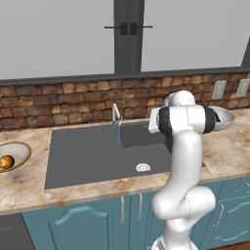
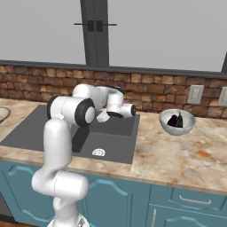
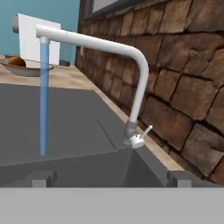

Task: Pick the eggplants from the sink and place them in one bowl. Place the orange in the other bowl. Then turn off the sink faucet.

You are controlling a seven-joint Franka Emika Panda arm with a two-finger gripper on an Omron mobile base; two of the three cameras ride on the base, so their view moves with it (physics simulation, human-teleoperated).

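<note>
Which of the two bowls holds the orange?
The shallow tan-rimmed bowl left of the sink holds the orange; the deep speckled bowl holds dark eggplants.

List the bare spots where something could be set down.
Free: the sink floor between the water stream and drain; the counter in front of the speckled bowl. Crowded: around the faucet, where the arm hangs.

There is one sink point(image 1: 93, 156) with one drain point(image 1: 143, 167) and one faucet point(image 1: 116, 115), giving one blue water stream point(image 1: 118, 135). Two bowls stand on the counter: one shallow tan-rimmed bowl point(image 1: 22, 146) with one orange point(image 1: 7, 161), one speckled bowl point(image 2: 170, 126) with dark eggplants point(image 2: 175, 120), their count unclear. Two wall outlets point(image 2: 194, 94) are visible.
</note>
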